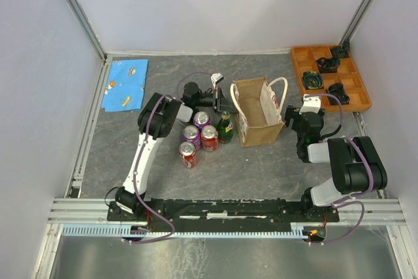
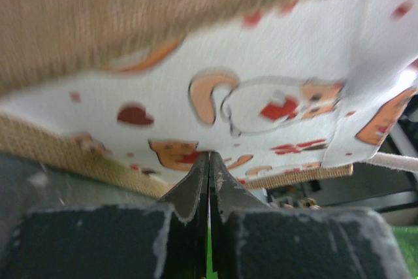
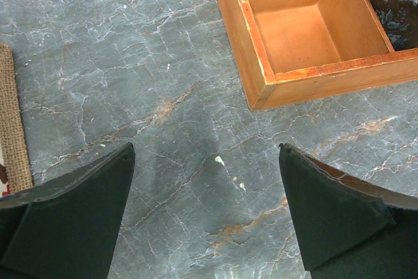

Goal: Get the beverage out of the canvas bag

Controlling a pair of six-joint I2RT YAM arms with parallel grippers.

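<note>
The tan canvas bag (image 1: 259, 122) stands upright in the middle of the table, with white rope handles (image 1: 279, 86) and a white patterned lining (image 2: 261, 83). My left gripper (image 1: 228, 100) is at the bag's left rim. Its fingers (image 2: 196, 187) are pressed together, with nothing between them. My right gripper (image 1: 294, 119) is wide open and empty, low over the table (image 3: 196, 96) just right of the bag, whose burlap edge (image 3: 10, 129) shows at the left. I cannot see any beverage inside the bag.
Two purple cans (image 1: 202, 119), two red cans (image 1: 209, 138) and a green bottle (image 1: 225, 127) stand left of the bag. An orange compartment tray (image 1: 299, 68) with dark items sits at the back right; its corner (image 3: 243, 44) is close to my right gripper. A blue cloth (image 1: 125, 84) lies at the back left.
</note>
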